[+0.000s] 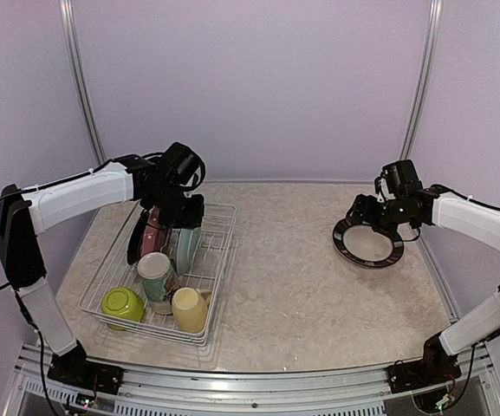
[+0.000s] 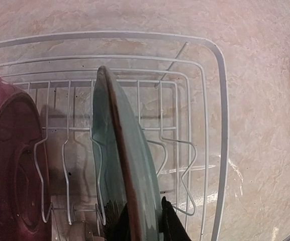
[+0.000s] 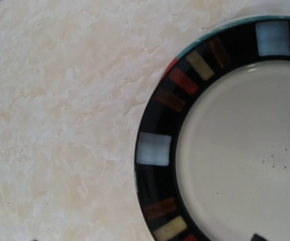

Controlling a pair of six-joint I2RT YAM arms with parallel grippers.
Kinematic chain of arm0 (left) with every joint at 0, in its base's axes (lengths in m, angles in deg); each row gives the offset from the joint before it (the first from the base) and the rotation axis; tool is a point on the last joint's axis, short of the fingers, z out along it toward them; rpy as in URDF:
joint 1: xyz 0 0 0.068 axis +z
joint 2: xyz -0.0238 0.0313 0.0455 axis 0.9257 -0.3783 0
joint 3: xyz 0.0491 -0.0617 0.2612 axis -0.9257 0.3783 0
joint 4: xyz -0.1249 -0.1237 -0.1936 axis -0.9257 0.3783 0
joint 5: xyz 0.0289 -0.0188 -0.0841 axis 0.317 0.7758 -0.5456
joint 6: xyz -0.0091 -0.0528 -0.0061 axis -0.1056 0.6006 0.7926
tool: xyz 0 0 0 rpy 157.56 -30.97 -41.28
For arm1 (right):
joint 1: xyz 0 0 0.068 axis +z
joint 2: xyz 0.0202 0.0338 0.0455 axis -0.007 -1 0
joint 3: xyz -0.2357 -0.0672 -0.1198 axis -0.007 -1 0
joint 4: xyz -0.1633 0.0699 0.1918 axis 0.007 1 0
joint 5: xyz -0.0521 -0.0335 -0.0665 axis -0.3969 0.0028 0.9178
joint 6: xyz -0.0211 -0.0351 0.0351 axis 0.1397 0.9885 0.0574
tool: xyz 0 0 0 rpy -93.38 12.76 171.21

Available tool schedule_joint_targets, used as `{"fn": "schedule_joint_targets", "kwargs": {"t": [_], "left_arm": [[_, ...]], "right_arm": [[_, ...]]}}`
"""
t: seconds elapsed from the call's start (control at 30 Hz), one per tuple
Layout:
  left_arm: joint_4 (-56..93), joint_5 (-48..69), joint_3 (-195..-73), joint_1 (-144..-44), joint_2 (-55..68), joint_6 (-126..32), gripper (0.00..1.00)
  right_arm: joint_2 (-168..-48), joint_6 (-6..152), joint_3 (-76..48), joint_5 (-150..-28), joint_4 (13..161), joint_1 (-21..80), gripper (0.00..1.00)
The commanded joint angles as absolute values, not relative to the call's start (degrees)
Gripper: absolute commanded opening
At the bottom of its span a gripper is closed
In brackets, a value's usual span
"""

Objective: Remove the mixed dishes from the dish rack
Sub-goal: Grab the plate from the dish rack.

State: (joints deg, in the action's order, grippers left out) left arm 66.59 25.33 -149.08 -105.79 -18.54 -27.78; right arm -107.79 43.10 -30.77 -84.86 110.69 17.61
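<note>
Top view: the dish rack (image 1: 225, 260) stands on the left part of the table (image 1: 293, 286). Open marbled surface separates its right rim from the striped-rim plate (image 1: 368, 245), which lies flat well apart on the right. The left gripper (image 1: 183, 208) hangs over the rack's far half among the upright plates (image 1: 159, 238). The white floral mug (image 1: 155, 276), lime-green bowl (image 1: 122, 305) and pale yellow mug (image 1: 190, 309) crowd the near end. The right gripper (image 1: 373, 215) hovers at the striped-rim plate's far rim, jaws apart, holding nothing. Left wrist view: the green plate (image 2: 109, 165) stands edge-on between the prongs, with the claw clamped on its rim and one of the fingers (image 2: 171, 226) against each face. The dark red plate (image 2: 9, 160) stands near on the left, and open wire slots run right to the rack's wall. Right wrist view: the striped-rim plate's left edge meets open table, and the fingers barely show.
</note>
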Motion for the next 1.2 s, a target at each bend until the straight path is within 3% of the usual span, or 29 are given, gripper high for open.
{"fn": "schedule_joint_targets", "kwargs": {"t": [0.0, 0.83, 1.17], "left_arm": [[67.43, 23.78, -150.84, -105.4, -18.19, -26.29, 0.01], [65.18, 13.98, -151.11, -102.68, -5.7, -27.11, 0.0], [50.29, 2.53, -142.82, -101.55, 3.16, -32.68, 0.0]], "right_arm": [[-106.42, 42.52, -31.98, -84.64, 109.91, 18.67, 0.88], [-111.78, 42.56, -26.52, -84.66, 109.95, 20.85, 0.88], [-110.85, 41.96, -29.48, -84.5, 107.6, 22.87, 0.9]]}}
